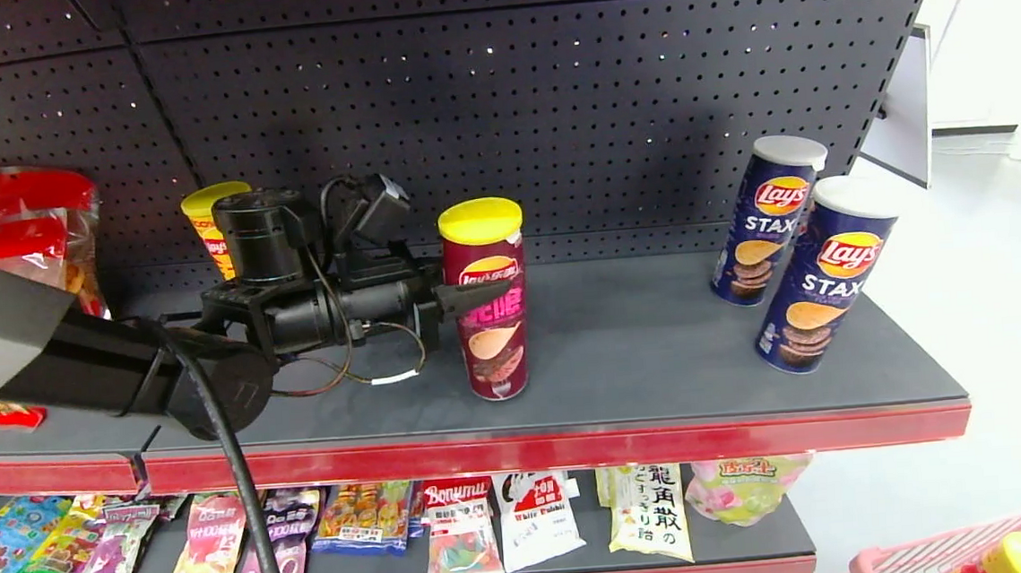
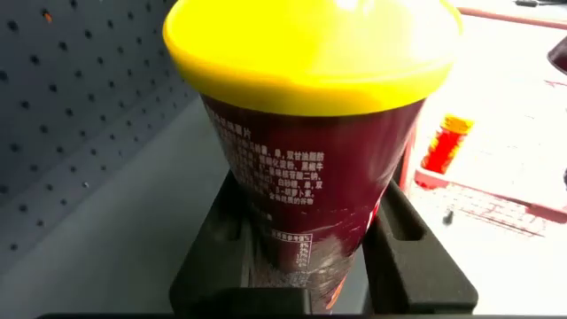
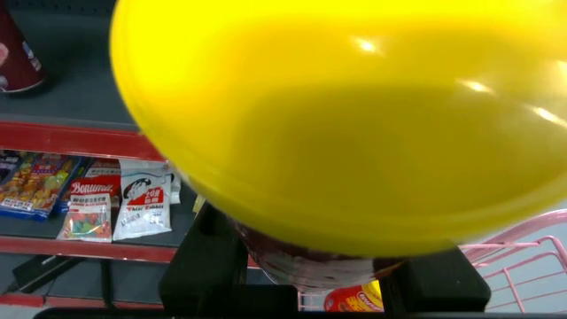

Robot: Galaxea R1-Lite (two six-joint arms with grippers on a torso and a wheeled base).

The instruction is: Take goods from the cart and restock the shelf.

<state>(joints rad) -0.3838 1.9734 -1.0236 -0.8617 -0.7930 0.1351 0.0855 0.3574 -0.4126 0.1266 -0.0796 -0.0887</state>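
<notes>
Shelf (image 1: 659,348) stock comes first in the head view. A maroon can (image 1: 488,324) with a yellow lid stands upright near the middle of the top board, towards its front edge. The left hand (image 1: 475,296) reaches in from the left and is clamped on this can about halfway up. In the left wrist view we see its black fingers (image 2: 403,252) pressed against both sides of the can's body.

Well to the right stand two blue cans with white lids. The rear blue can (image 1: 766,219) is just behind the front blue can (image 1: 824,273), and both tilt slightly in the picture. Behind the left arm, close to the pegboard (image 1: 551,95), a yellow can (image 1: 211,222) stands. Red bags (image 1: 21,222) sit at the far left end of the board. On the lower shelf (image 1: 744,535), sweet packets (image 1: 455,524) lie in a row along the front.

The right hand (image 3: 319,275) is low and to the right, above the pink cart (image 3: 532,257). It is closed on a second can (image 3: 354,133), whose yellow lid faces the right wrist camera, with a finger on each side of the can's body. From the left wrist view we also make out a red and yellow can (image 2: 447,142) lying in the cart.
</notes>
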